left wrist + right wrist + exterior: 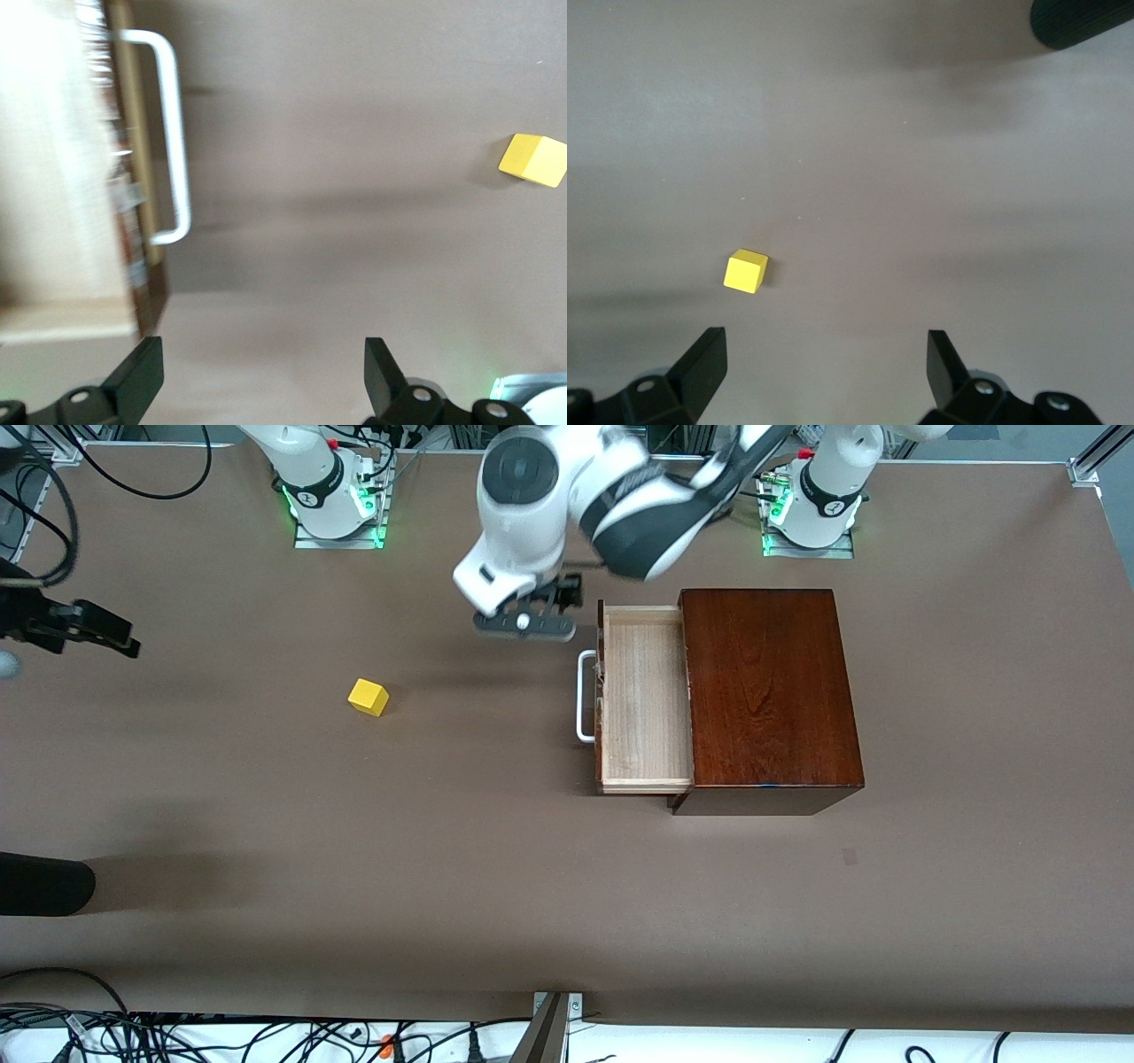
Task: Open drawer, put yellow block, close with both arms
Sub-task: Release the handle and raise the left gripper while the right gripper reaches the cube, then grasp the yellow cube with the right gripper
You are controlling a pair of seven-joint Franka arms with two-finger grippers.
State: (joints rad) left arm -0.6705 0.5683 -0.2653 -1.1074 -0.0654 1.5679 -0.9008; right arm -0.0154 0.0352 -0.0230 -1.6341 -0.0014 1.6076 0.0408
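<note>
The drawer [642,700] stands pulled out of the dark mahogany box [766,691], its pale wood tray empty and its white bar handle [585,695] facing the right arm's end of the table. The left gripper [524,625] hangs open and empty over the table just beside the handle [168,133]; its own view shows it [261,347] holding nothing. The yellow block [368,696] lies alone on the brown table, also seen in both wrist views [534,159] [745,271]. The right gripper [106,633] hovers open and empty [824,336] at the right arm's end of the table, apart from the block.
A black rounded object [44,886] pokes in at the right arm's end of the table, nearer the front camera than the block, and appears in the right wrist view [1081,22]. Both arm bases [332,505] [811,514] glow green. Cables [177,1036] lie off the table's front edge.
</note>
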